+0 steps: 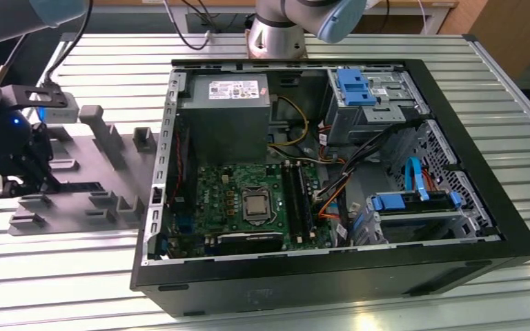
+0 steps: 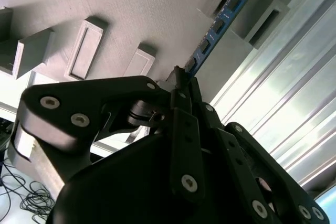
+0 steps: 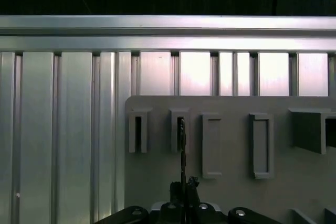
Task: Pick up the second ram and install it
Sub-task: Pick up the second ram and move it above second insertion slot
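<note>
I have the gripper (image 2: 181, 80) clamped on the ram (image 2: 223, 22), stick on edge in a slot of the grey tray (image 1: 81, 158), at the exterior view's left of the case (image 1: 339, 276)

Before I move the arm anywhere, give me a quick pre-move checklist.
1. Grip: ok, the claw is shut on one end of the memory stick.
2. Alignment: ok, in the first wrist view the stick runs edge-on, in line with the claw.
3. Stick free of the tray: cannot tell, its far end lines up with a slotted block.
4. Access: ok, the case is open and the motherboard is exposed.
5. Free slots: cannot tell.
6. Clearance: cannot tell, cables run close on the exterior view's right.
</note>
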`<state>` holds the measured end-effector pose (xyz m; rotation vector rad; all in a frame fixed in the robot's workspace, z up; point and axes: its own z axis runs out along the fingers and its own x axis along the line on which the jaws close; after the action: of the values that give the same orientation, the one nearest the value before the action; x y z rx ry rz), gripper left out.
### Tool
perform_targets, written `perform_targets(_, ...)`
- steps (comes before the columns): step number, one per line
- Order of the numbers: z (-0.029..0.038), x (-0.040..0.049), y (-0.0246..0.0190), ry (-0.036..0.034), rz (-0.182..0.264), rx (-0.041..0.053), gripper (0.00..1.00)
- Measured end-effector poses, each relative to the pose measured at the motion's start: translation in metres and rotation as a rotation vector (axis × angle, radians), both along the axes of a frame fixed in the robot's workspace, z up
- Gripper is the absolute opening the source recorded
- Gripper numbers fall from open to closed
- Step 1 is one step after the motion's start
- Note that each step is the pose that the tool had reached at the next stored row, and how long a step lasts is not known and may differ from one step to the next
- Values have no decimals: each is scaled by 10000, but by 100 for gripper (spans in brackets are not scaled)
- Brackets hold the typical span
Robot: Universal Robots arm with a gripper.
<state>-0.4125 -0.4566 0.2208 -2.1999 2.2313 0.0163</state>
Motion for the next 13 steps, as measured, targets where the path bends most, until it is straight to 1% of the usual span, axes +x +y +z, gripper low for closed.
perform_targets(13, 182, 0, 0, 0, 0, 0, 14)
